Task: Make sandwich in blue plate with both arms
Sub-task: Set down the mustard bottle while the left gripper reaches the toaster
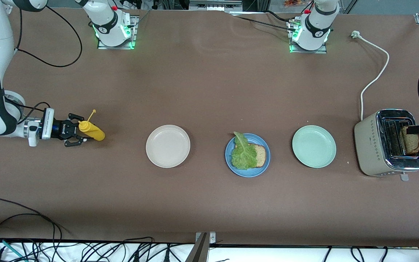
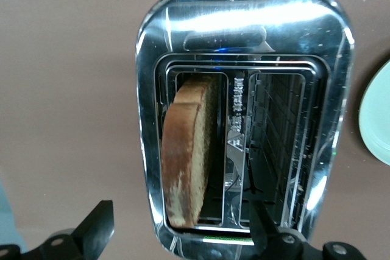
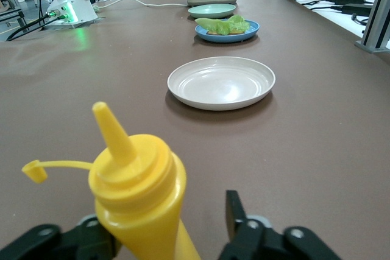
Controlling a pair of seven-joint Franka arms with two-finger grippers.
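I see a yellow squeeze bottle (image 1: 92,131) standing at the right arm's end of my brown surface (image 1: 209,203), cream-white plate (image 1: 168,146), mint-green plate (image 1: 314,146), chrome toaster (image 1: 384,153), its white cord (image 1: 376,76) unplugged.

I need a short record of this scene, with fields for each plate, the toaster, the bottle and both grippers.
blue plate: one bread slice, lettuce leaf on it
cream plate: toward the right arm's end
mint plate: between blue plate and toaster
toaster: second bread slice standing in one slot
yellow bottle: standing on the table
left gripper: open, over the toaster
right gripper: at the bottle, fingers apart
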